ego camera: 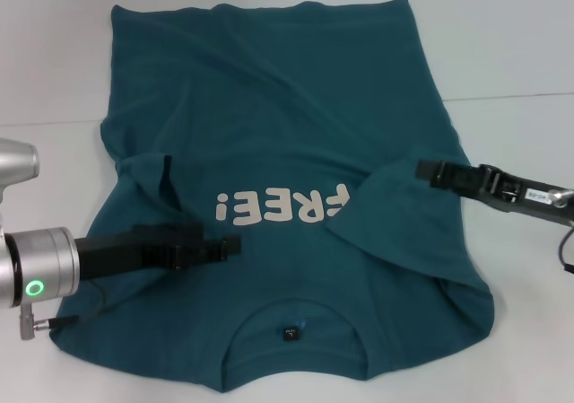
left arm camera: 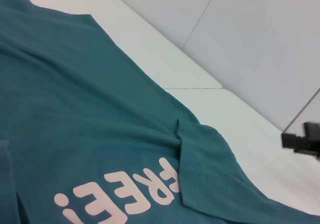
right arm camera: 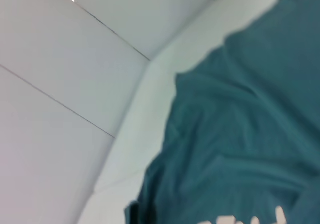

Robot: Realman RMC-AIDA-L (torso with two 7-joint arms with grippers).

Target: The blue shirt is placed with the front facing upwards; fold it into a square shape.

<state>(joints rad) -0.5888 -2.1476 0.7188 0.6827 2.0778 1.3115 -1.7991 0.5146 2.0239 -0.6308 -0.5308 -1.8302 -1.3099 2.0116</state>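
The blue shirt [ego camera: 287, 143] lies face up on the white table [ego camera: 511, 53], its neckline and dark tag [ego camera: 289, 334] toward me and its hem at the far side. White "FREE!" lettering [ego camera: 278, 207] runs across the chest. Both sleeves are folded inward: the left one [ego camera: 166, 183] is rumpled, and the right flap [ego camera: 395, 205] covers the edge of the lettering. My left gripper [ego camera: 231, 246] hovers low over the chest just below the lettering. My right gripper [ego camera: 423, 170] sits at the outer tip of the right flap. In the left wrist view the right gripper [left arm camera: 300, 138] shows apart from the cloth.
The table's far edge and a seam [ego camera: 502, 96] run behind the shirt. Bare white tabletop [ego camera: 54, 62] surrounds the shirt on both sides. A wrinkled fold [ego camera: 471, 304] bunches at the shirt's near right shoulder.
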